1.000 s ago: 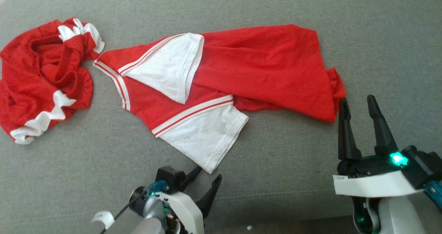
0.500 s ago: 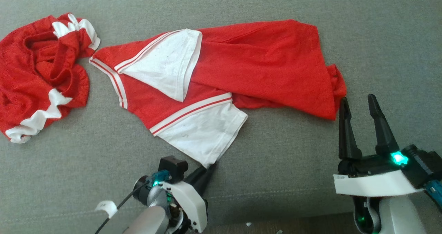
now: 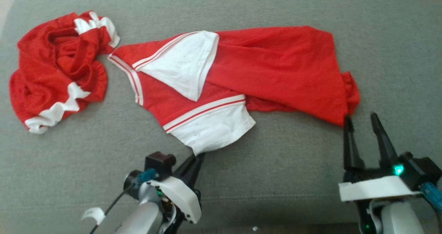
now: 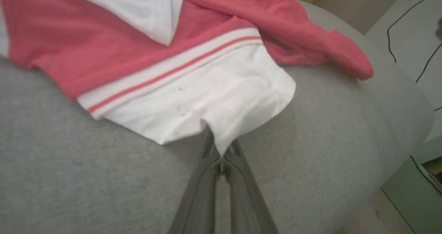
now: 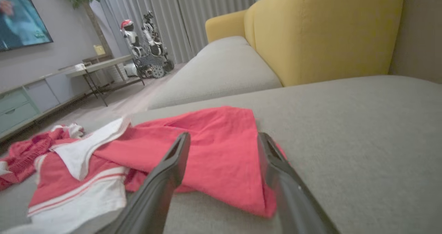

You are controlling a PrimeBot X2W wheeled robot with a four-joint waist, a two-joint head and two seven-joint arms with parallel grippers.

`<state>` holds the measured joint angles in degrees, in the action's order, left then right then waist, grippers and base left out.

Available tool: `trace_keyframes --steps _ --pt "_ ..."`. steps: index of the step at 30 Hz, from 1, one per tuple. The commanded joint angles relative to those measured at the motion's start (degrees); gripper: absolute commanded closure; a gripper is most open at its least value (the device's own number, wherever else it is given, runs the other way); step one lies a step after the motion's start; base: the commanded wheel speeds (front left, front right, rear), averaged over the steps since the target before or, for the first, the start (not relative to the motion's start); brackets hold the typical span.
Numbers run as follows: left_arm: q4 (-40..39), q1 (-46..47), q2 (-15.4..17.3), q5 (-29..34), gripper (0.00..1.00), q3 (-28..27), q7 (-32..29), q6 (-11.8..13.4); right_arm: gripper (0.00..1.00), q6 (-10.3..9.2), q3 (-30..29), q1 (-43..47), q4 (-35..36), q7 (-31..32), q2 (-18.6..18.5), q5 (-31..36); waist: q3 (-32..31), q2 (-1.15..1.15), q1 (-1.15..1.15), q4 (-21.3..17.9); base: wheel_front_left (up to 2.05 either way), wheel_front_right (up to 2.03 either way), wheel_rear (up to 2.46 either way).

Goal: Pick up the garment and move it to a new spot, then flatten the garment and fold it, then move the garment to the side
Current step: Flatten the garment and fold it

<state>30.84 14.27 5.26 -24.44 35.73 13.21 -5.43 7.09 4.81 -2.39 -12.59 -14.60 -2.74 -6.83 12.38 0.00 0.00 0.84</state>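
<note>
Left gripper (image 3: 199,155) pinching a red mesh shirt with white striped sleeves (image 3: 269,68) on the grey fabric sofa cushion (image 3: 293,178).
Head view — the shirt lies spread mid-cushion, with a crumpled red-and-white garment (image 3: 58,71) just to its left; the right gripper (image 3: 361,122) stands spread at the shirt's red corner. Left wrist view — fingers closed on the white sleeve's tip. Right wrist view — jaws wide, red fabric beyond them.

Red garment (image 3: 276,65) on the grey sofa cushion (image 3: 276,192): white sleeves, each edged with a white band carrying a thin red stripe. Far left, a red mesh heap (image 3: 58,65), white trim. My fingers (image 3: 383,140) are black. Backrest (image 5: 328,30) is yellow.
</note>
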Motion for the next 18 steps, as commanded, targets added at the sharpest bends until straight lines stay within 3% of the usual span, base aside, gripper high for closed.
trace_keyframes --steps 1,8,16,17,18 --pt "-2.6 0.2 0.9 -0.2 1.0 -2.4 0.8 0.6 0.0 0.4 0.0 -0.9 0.3 -0.4 -0.1 1.0 -0.2 0.0 0.0 0.7 0.0 0.0 0.0" --pt "-9.9 -2.5 3.9 0.2 1.0 -5.0 1.4 3.3 0.0 0.4 -5.0 -5.6 -11.7 -0.4 -0.1 2.1 -0.2 0.0 0.0 3.1 0.0 0.0 0.0" --pt "-12.1 -3.2 4.7 -0.3 1.0 -5.1 0.8 4.0 0.0 0.4 -4.3 -13.3 -24.5 -0.4 -0.1 -0.9 -0.1 0.0 0.0 4.7 0.0 0.0 0.0" --pt "-12.2 -3.2 4.6 -0.4 1.0 -5.1 0.8 4.1 0.27 0.4 -4.2 -14.0 -26.4 -0.4 -0.1 -1.3 -0.1 0.0 0.0 4.8 0.0 0.0 0.0" --pt "-12.3 -3.2 4.6 -0.5 1.0 -5.1 0.8 4.1 0.71 0.4 -4.0 -14.7 -28.1 -0.4 -0.1 -2.5 -0.1 0.0 0.0 4.9 0.0 0.0 0.0"
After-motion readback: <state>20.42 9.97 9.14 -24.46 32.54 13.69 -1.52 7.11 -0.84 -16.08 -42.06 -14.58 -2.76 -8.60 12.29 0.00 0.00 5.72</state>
